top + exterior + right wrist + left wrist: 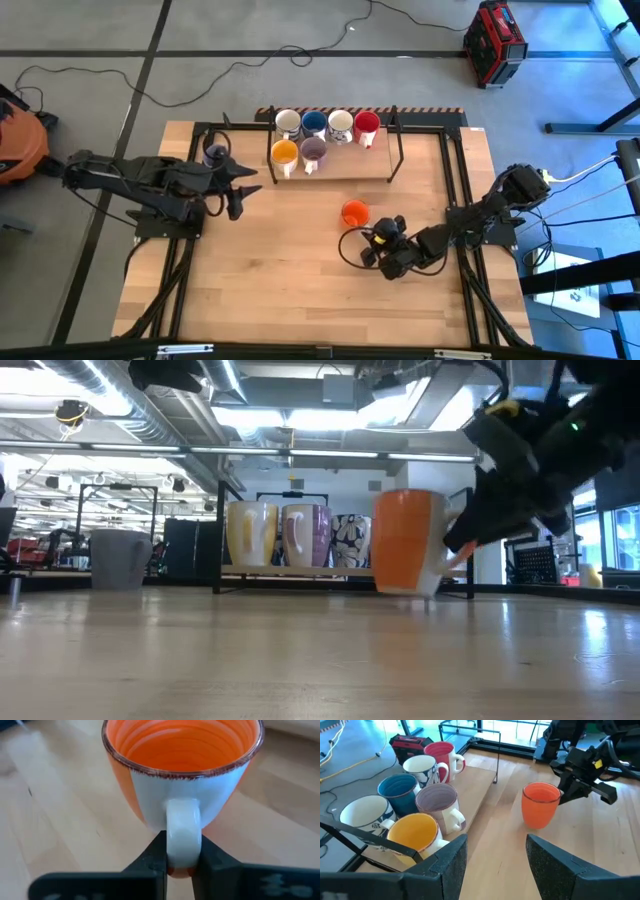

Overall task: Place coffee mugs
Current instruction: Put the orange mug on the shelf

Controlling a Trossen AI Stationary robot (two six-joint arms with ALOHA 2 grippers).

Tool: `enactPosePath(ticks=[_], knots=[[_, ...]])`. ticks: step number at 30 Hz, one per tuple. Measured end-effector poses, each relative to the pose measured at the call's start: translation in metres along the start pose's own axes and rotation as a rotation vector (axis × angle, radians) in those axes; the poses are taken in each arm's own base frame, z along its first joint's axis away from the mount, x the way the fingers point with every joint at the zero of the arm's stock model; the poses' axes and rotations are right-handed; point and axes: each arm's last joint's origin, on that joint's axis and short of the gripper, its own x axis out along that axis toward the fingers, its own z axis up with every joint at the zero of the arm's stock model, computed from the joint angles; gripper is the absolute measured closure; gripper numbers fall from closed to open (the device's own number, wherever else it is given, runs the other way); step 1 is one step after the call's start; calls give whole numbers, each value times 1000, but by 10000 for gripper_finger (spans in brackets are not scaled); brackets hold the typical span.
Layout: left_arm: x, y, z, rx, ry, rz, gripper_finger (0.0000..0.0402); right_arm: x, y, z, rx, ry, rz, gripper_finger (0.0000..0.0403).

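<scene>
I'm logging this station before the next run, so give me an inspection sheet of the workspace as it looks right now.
Surface: wooden table, bare in front.
Job's things: orange mug held just above the table; six mugs on the rack; a purple mug beside the left arm.
Clutter: nothing seen.
Grippers: right claw shut on the orange mug's handle; left claw open, apart from the mugs.
Cables: black cable on the floor.
Surroundings: red case on the floor.
</scene>
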Motion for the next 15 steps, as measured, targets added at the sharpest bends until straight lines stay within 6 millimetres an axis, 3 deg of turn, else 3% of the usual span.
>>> enactPosePath(ticks=[8, 15], knots=[[-5, 3, 0, 13, -18, 1, 205, -4, 20, 40, -8, -33, -99, 372], [-4, 3, 0, 9, -16, 10, 205, 5, 22, 86, 36, -87, -216, 372]])
